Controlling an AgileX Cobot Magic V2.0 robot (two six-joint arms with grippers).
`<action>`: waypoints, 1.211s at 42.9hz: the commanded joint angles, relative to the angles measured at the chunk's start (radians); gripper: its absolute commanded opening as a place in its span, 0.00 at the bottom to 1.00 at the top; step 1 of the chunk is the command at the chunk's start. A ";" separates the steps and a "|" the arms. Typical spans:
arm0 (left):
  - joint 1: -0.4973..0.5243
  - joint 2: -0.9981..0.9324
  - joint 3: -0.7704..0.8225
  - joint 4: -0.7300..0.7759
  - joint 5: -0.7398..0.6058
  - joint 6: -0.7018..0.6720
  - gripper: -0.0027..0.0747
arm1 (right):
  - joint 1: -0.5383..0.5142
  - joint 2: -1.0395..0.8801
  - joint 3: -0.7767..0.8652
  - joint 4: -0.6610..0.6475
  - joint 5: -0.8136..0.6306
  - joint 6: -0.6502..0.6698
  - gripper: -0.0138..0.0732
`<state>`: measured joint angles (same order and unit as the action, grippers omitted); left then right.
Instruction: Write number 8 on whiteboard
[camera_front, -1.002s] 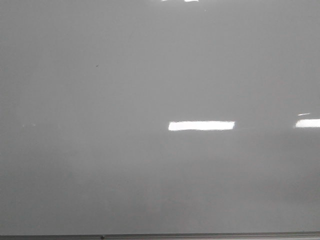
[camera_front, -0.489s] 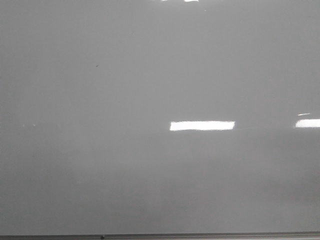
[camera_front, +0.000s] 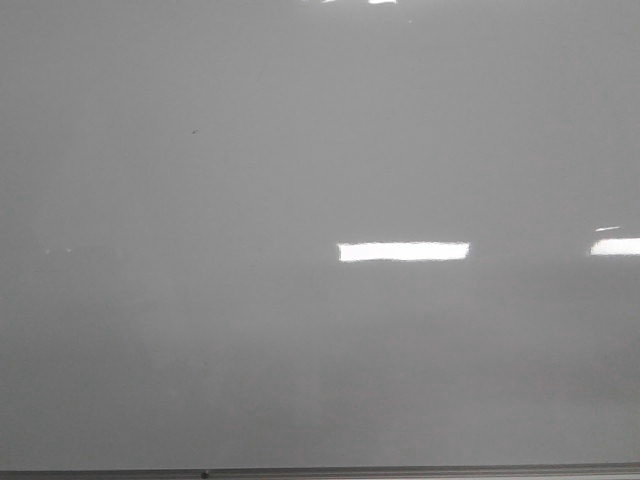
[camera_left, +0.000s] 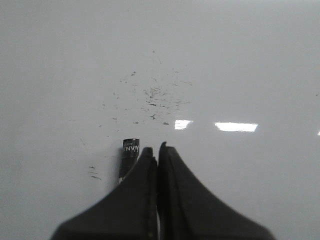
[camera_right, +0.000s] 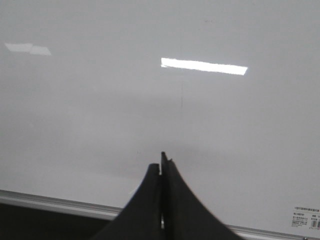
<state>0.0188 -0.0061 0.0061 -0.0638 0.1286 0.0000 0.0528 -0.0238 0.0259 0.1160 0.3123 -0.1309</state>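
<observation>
The whiteboard (camera_front: 300, 330) fills the front view as a glossy grey surface; no gripper shows there. No number 8 is in view on it. In the left wrist view my left gripper (camera_left: 159, 146) hangs over the whiteboard (camera_left: 250, 60) with its jaws pressed together. A black marker end (camera_left: 130, 151) with white lettering sticks out beside the left finger, not between the fingers; whether it is attached or lying on the board is unclear. In the right wrist view my right gripper (camera_right: 161, 159) is shut with nothing in it, above the whiteboard (camera_right: 100, 110).
Scattered dark ink flecks (camera_left: 157, 97) mark the board ahead of the left gripper. A tiny dark speck (camera_front: 194, 131) sits at upper left. The metal edge (camera_front: 400, 470) runs along the bottom, also below the right gripper (camera_right: 50, 202). A small label sticker (camera_right: 306, 220) is near that edge.
</observation>
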 joint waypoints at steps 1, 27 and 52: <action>-0.007 -0.012 0.016 0.001 -0.079 -0.007 0.01 | 0.002 0.004 -0.001 -0.007 -0.124 -0.003 0.08; -0.007 -0.012 0.016 0.001 -0.111 -0.007 0.01 | 0.002 0.004 -0.001 0.008 -0.158 -0.003 0.08; -0.007 0.229 -0.329 0.009 0.030 0.056 0.01 | 0.002 0.158 -0.381 0.124 0.029 -0.003 0.08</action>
<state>0.0188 0.1207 -0.2384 -0.0556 0.1207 0.0246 0.0528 0.0443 -0.2723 0.2291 0.3680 -0.1309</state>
